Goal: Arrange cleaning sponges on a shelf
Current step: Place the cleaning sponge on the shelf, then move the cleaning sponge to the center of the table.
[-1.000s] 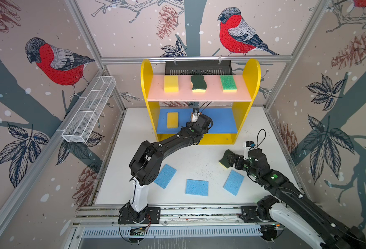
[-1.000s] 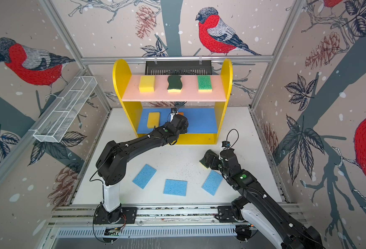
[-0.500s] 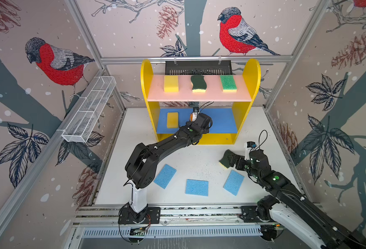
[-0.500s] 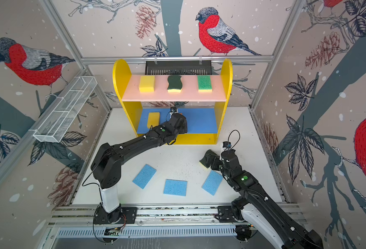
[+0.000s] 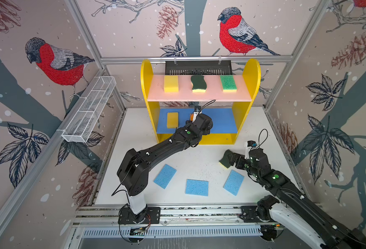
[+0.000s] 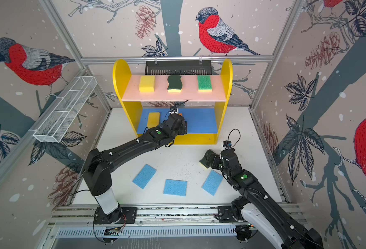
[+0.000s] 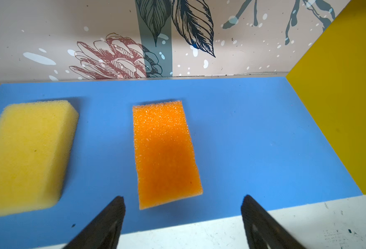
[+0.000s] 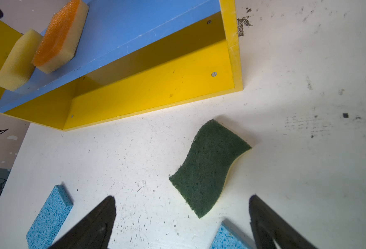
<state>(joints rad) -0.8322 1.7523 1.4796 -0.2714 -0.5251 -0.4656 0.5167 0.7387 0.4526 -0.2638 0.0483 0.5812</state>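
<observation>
Nine sponges counted: five on the shelf (image 5: 251,73), four on the table (image 5: 199,155).

Pink upper board (image 5: 212,96): yellow block (image 5: 170,83), wavy dark-green sponge (image 5: 198,83), bright-green-topped sponge (image 5: 228,83), spaced apart in a row.

Blue middle board (image 5: 223,120): second yellow block (image 7: 27,155) and, beside it without touching, orange-topped sponge (image 7: 165,153).

Table: three light-blue sponges (image 5: 196,187) in a loose row. Second wavy sponge (image 8: 209,167) lay near the shelf's foot.

Left gripper (image 7: 182,200): jaws spread, empty, tips just short of the orange-topped sponge, which lay free. Step judged: placement and release done. Withdrawal from under the pink upper board was due, without nudging either neighbour.

Right gripper (image 8: 182,197): jaws spread wide, empty, tips just short of the second wavy sponge. Next move called for: advance and lower until the jaws straddled its narrow waist, then close. The vacant end of the blue middle board looked the likely slot.
</observation>
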